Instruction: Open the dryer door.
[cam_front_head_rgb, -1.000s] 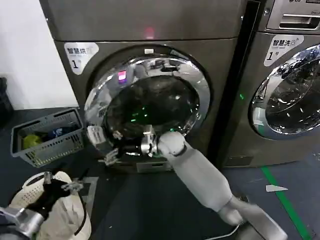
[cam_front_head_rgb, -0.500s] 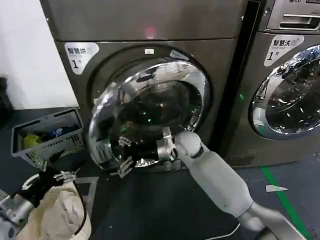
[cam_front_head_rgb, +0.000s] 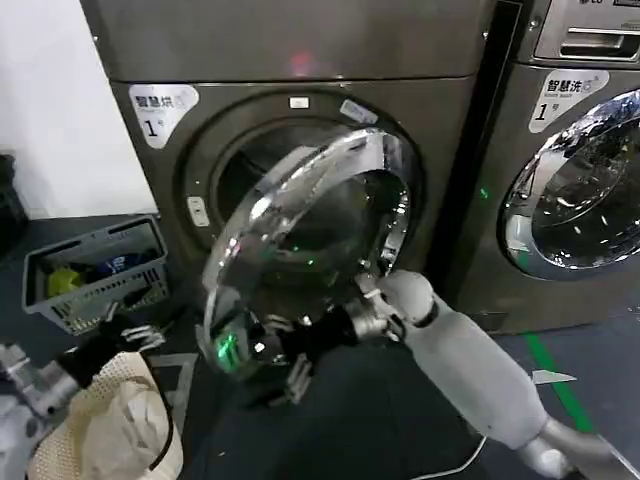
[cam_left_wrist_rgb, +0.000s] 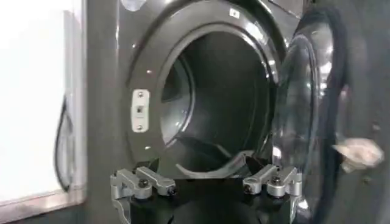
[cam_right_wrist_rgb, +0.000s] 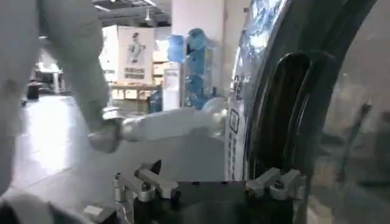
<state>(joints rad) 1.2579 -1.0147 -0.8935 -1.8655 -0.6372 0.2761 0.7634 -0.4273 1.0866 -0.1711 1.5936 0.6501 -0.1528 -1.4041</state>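
Change: dryer door (cam_front_head_rgb: 310, 250) swings farther off the dryer (cam_front_head_rgb: 300, 60), porthole now exposed.
Right gripper (cam_front_head_rgb: 285, 365): fingers spread, hooked at door's lower rim.
Left gripper (cam_front_head_rgb: 135, 335): fingers spread, idle near basket (cam_front_head_rgb: 95, 275).
Advice: follow the hinge arc, pull steadily outward.

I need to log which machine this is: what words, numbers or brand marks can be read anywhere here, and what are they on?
"1": with a row of Chinese characters, on the white label at the bronze-grey front-loading dryer's upper corner.
"1": with Chinese characters, on a similar white label on the neighbouring grey machine.
Brand lettering above that machine's drawer handle: too small to read.
Small white plates around the dryer opening: unreadable.
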